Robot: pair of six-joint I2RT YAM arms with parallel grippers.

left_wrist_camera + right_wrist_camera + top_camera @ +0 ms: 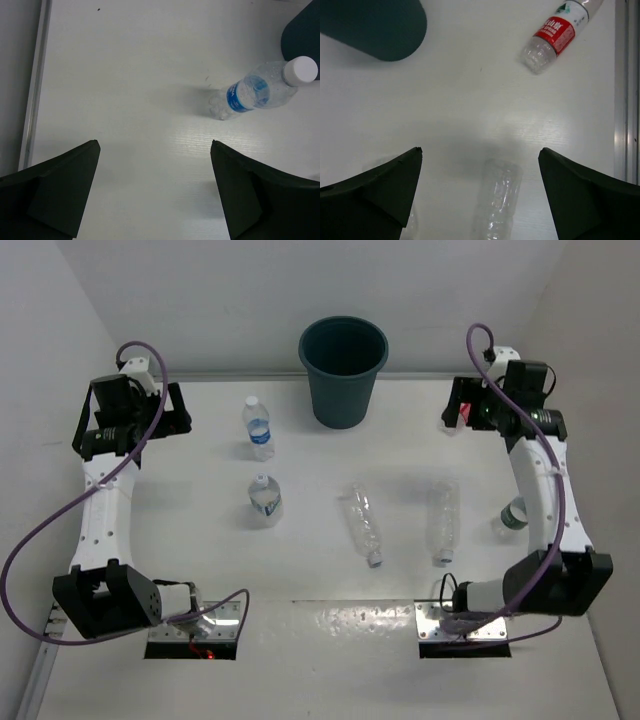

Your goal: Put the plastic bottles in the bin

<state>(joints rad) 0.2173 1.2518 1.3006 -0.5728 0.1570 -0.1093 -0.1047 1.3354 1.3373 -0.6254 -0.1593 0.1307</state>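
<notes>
The dark teal bin (pixel 343 358) stands at the back middle of the table. Two blue-labelled plastic bottles (pixel 258 427) (pixel 265 498) stand upright left of centre. Two clear ones (pixel 363 524) (pixel 443 521) lie flat in the middle, and another (pixel 511 515) is partly hidden behind the right arm. My left gripper (pixel 176 408) (pixel 155 144) hangs open over bare table, with a white-capped bottle (pixel 260 92) ahead to its right. My right gripper (pixel 458 406) (pixel 480 150) is open above a clear bottle (pixel 497 200); a red-labelled bottle (pixel 555 35) lies beyond.
The bin's side shows in both wrist views (pixel 305 35) (pixel 375 27). White walls close in the table at the back and sides. A metal rail (pixel 625 100) runs along the right table edge, another (pixel 35 85) along the left.
</notes>
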